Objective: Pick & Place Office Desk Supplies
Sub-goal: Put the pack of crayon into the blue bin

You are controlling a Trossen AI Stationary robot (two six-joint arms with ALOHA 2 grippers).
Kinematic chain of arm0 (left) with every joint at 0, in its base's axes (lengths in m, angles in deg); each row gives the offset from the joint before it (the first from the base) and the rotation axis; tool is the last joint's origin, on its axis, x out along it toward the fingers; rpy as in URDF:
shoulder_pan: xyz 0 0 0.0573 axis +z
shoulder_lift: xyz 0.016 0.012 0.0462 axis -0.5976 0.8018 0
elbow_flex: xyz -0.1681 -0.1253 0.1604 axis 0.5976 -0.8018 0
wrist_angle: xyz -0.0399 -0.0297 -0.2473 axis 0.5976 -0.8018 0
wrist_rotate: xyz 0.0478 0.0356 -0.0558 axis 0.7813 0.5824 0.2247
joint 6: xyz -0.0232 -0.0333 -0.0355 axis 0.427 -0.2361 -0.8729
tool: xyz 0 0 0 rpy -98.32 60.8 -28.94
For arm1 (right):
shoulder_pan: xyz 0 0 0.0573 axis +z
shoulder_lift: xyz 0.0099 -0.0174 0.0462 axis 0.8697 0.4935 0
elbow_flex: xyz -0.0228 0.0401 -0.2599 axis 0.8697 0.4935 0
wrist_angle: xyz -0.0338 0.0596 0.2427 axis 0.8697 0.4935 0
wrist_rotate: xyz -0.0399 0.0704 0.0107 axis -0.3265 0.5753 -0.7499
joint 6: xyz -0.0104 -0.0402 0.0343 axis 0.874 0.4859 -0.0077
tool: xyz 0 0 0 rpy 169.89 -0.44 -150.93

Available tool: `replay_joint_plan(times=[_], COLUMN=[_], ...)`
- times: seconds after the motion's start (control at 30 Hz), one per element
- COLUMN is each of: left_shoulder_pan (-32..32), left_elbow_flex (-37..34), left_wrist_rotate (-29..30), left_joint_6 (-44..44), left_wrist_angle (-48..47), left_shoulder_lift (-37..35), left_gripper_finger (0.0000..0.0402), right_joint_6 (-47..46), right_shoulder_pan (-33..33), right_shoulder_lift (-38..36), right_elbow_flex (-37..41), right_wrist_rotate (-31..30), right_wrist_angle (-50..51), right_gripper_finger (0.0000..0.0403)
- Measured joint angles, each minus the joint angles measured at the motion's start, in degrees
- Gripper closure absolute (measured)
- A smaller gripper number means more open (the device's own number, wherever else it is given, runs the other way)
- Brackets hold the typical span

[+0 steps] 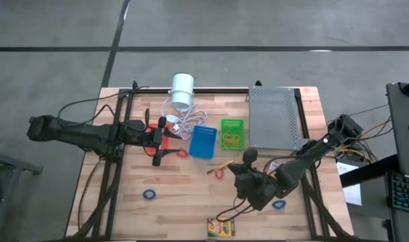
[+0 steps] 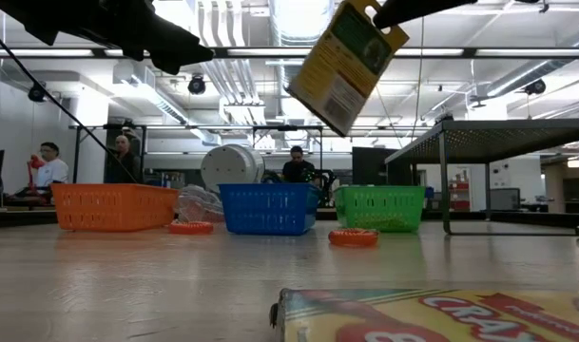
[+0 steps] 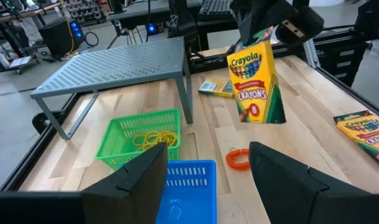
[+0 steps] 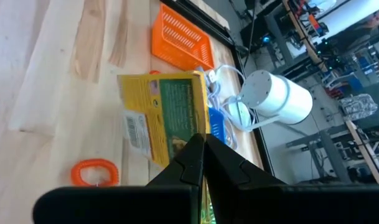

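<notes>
Grey perforated tray (image 1: 274,115) is standing at the upper right of the high view, with the green basket (image 1: 232,133) and blue basket (image 1: 203,141) just to its left, the white cylinder (image 1: 183,91) above them. I'm holding my right gripper (image 4: 201,144) clamped on a crayon box (image 3: 256,82), hanging in the air centre-right, long axis near upright, slightly tilted. My left gripper (image 1: 157,138) is sitting spread open over the orange basket (image 2: 114,206) at left. Another crayon box (image 1: 221,228) is lying at bottom centre.

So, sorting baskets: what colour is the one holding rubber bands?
Green basket, clearest in the left wrist view.
</notes>
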Motion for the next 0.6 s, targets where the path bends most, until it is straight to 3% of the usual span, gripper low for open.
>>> replay_joint_plan(times=[0.33,0.6], left_shoulder_pan=[0.0,0.0], left_elbow_flex=[0.0,0.0], left_wrist_rotate=[0.0,0.0], left_joint_6=[0.0,0.0], left_wrist_angle=[0.0,0.0], left_shoulder_lift=[0.0,0.0], left_gripper_finger=[0.0171,0.0171], right_joint_6=[5.9,4.2], right_shoulder_pan=[-1.9,-8.6], right_shoulder_lift=[0.0,0.0], right_elbow_flex=[-1.3,-2.2], right_wrist_rotate=[0.7,9.1], right_wrist_angle=[-0.5,-0.7], right_gripper_finger=[0.0395,0.0395])
